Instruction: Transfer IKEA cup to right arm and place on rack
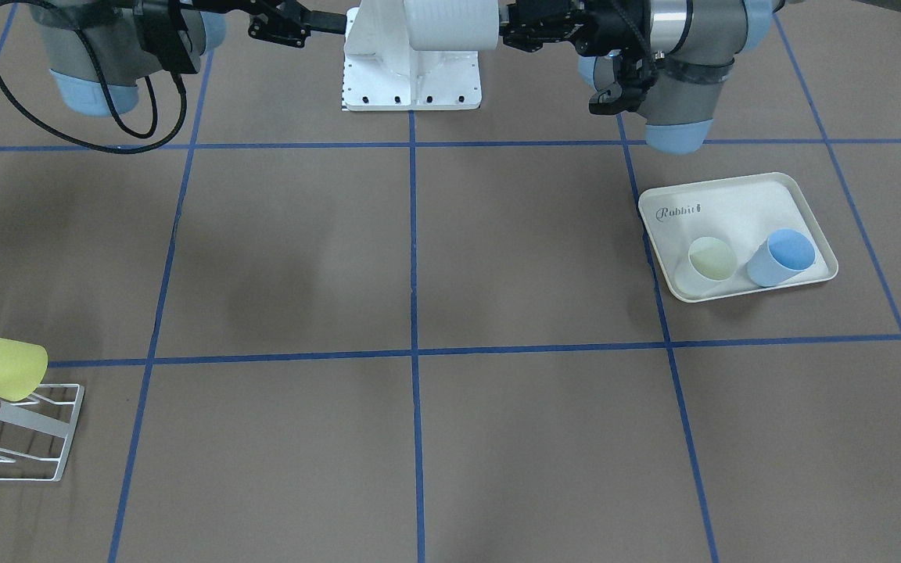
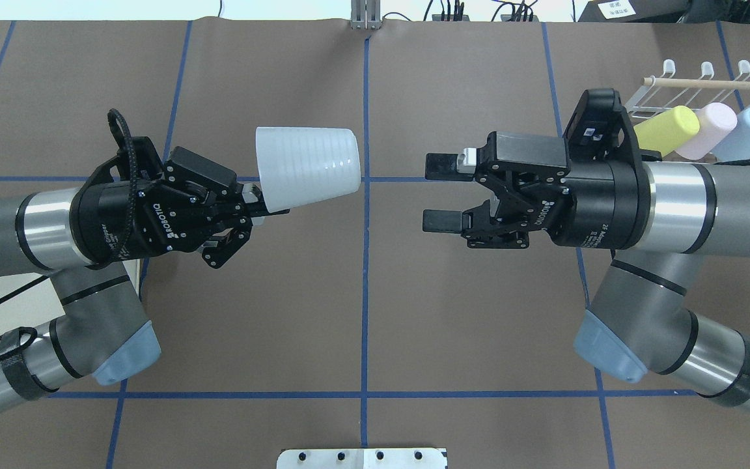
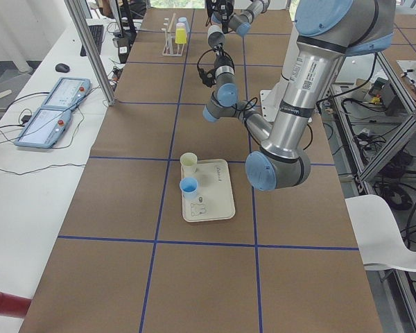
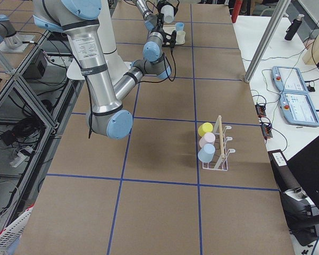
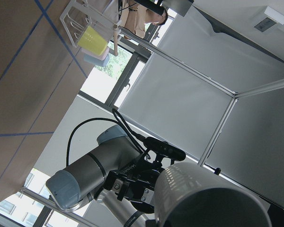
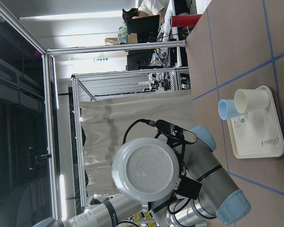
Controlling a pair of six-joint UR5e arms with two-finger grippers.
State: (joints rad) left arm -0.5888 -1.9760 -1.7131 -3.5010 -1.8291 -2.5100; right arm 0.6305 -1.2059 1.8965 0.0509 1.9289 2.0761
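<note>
The IKEA cup [image 2: 306, 168] is white and ribbed, and it lies on its side in the air over the table's middle. My left gripper [image 2: 262, 200] is shut on its rim, with the cup's base pointing toward my right gripper [image 2: 437, 192]. That gripper is open, level with the cup and a short gap away from it. The right wrist view looks straight at the cup's round base [image 6: 149, 170]. The white wire rack [image 2: 700, 91] with a wooden dowel stands behind the right arm. It carries a yellow cup [image 2: 666, 129], a pink cup [image 2: 710, 129] and a pale blue cup [image 2: 747, 133].
A cream rabbit-print tray [image 1: 732, 205] on the left arm's side holds a pale cream cup [image 1: 712, 259] and a blue cup [image 1: 780, 256]. The robot's white base [image 1: 411, 78] sits at the table's near edge. Blue tape lines grid the brown table.
</note>
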